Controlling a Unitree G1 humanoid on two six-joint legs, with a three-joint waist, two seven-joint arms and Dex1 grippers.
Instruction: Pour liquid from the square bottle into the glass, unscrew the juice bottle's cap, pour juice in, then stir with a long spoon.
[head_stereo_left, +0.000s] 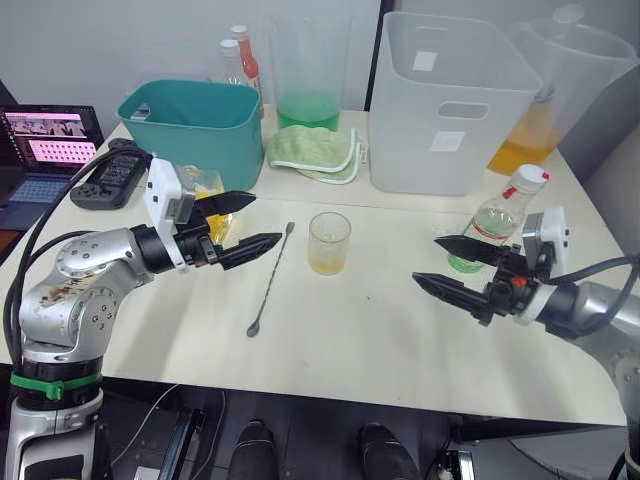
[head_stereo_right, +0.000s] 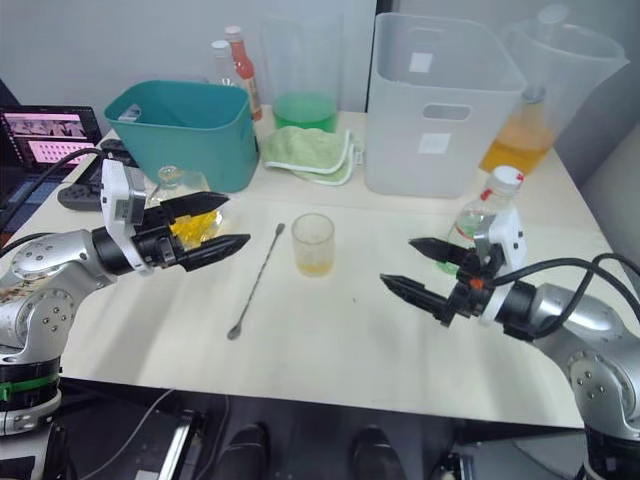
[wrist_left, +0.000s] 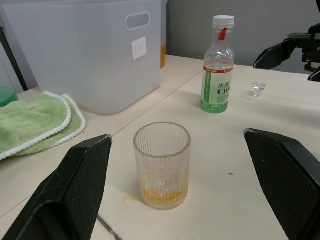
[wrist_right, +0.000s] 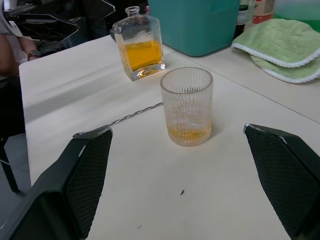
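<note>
Your left claw (head_stereo_left: 247, 223) hovers over the table (head_stereo_left: 400, 330) with its two black fingers spread wide and nothing between them, just in front of the square bottle (wrist_right: 139, 47), which stands upright near the teal bin (head_stereo_left: 195, 125) and holds orange liquid up to about half its height. Your right claw (head_stereo_left: 452, 267) is likewise spread and empty, poised low over the table on the other side, close to the juice bottle (wrist_left: 217, 65). That bottle stands upright with its white cap (wrist_left: 223, 21) on, red ring at the neck, and pale liquid inside. The glass (head_stereo_left: 329, 243) sits between your two claws, near the middle of the table, upright, with a thin layer of orange liquid at the bottom. The long spoon (head_stereo_left: 270, 279) lies flat on the table between the left claw and the glass, touching neither, its bowl end nearer you and its handle end pointing toward the back. A small clear stopper (wrist_left: 258, 88) rests on the table beside the juice bottle. Behind the glass you have a folded green cloth (head_stereo_left: 314, 151) and a large white bin (head_stereo_left: 450, 105).
</note>
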